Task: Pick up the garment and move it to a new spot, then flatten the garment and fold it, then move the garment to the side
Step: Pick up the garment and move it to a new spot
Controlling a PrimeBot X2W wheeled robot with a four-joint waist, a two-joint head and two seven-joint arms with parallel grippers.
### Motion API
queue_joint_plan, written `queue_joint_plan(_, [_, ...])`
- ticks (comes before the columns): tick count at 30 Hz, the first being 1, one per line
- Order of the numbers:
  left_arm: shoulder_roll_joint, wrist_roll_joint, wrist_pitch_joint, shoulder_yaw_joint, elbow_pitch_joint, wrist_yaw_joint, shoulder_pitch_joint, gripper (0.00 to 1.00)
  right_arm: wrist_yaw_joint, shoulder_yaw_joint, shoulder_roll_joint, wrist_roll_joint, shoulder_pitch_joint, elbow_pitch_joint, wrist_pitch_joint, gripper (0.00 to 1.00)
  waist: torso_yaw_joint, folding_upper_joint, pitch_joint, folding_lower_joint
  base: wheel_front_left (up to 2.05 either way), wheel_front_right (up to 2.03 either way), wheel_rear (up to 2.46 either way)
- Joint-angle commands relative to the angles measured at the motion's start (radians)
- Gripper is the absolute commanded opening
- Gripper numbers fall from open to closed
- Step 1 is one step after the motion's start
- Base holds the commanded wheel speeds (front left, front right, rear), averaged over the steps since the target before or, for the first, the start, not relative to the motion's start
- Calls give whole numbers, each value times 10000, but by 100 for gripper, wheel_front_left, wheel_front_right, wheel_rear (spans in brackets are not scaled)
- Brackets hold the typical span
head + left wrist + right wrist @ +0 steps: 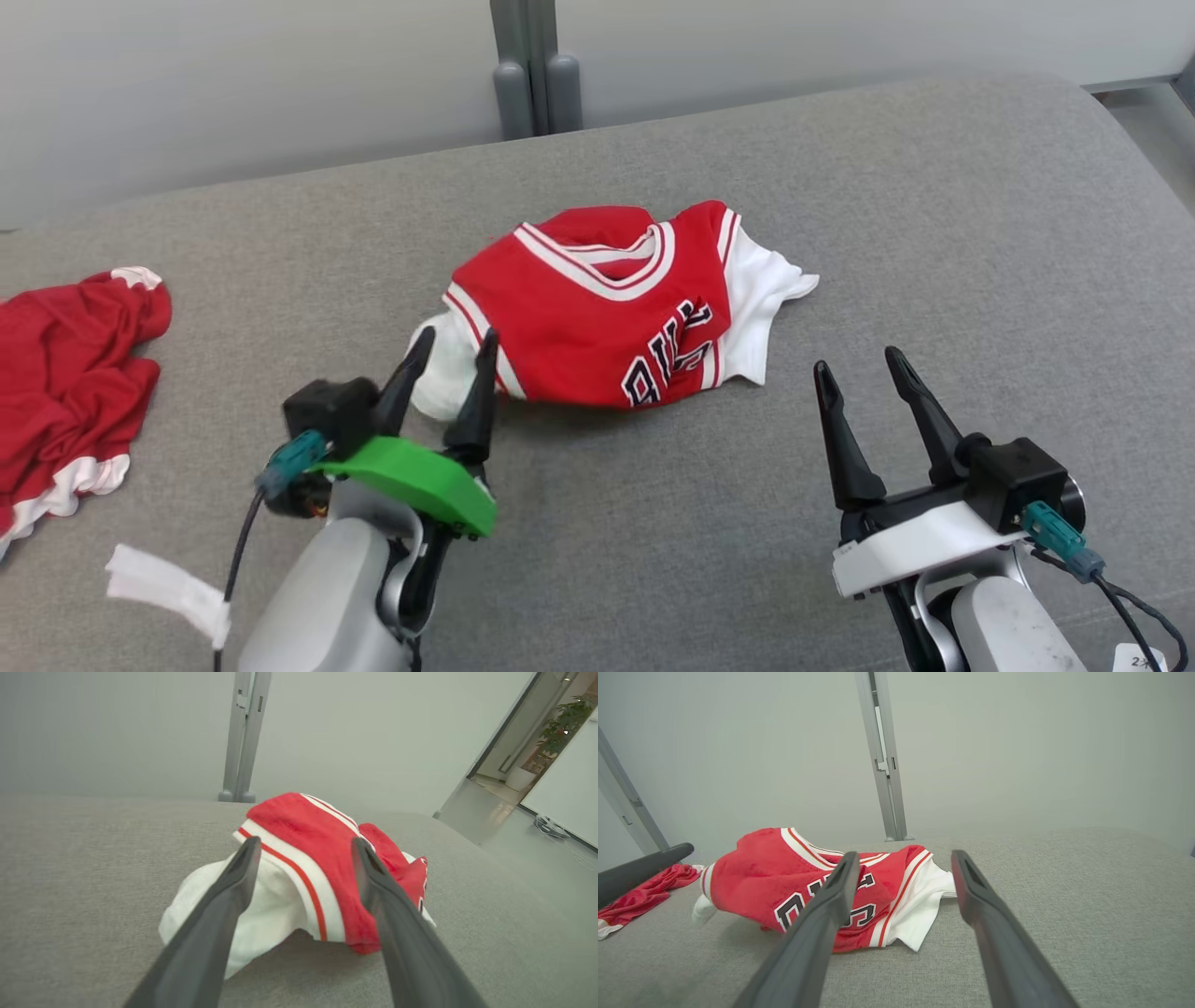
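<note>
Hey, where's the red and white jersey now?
In the head view the jersey lies crumpled at the centre of the grey cushion, its white sleeve beside the left gripper.

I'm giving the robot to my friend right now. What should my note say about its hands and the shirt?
Left gripper: open, fingers at the white sleeve of the shirt, not clamped on it.
Right gripper: open, empty, short of the shirt.
The shirt is red and white, bunched in the middle of the grey cushion. A second red cloth lies at the far left.
Done: nothing flattened or folded; whether the shirt was already moved cannot be told.
Left: flatten, fold, move aside.
</note>
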Motion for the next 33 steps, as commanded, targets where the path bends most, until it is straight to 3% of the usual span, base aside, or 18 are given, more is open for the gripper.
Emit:
queue_joint_plan(1, [145,-136,-93,238,-329,121,433,100,-3,-31,-21,-53,165,15,-30,100,298,-1,-318,0,0,0,0])
queue_joint_plan(9, [410,529,-146,2198,-2794,563,2356,100,-3,-30,-23,-45,366,38,-30,100,679,-1,-627,0,0,0,0])
queue_joint_plan(16, [414,1609,-148,3376,-3571,631,3541,100,-3,-72,-23,-36,441,82,-30,100,829,-1,-779,0,0,0,0])
queue_joint_plan(25, [181,2359,-150,4063,-3478,456,4397,100,-3,-342,-25,-88,536,131,-30,100,914,-1,-805,0,0,0,0])
queue_joint_plan(33, [21,2763,-150,4041,-3673,186,4499,100,-3,-737,-23,-69,611,167,-30,100,980,-1,-835,0,0,0,0])
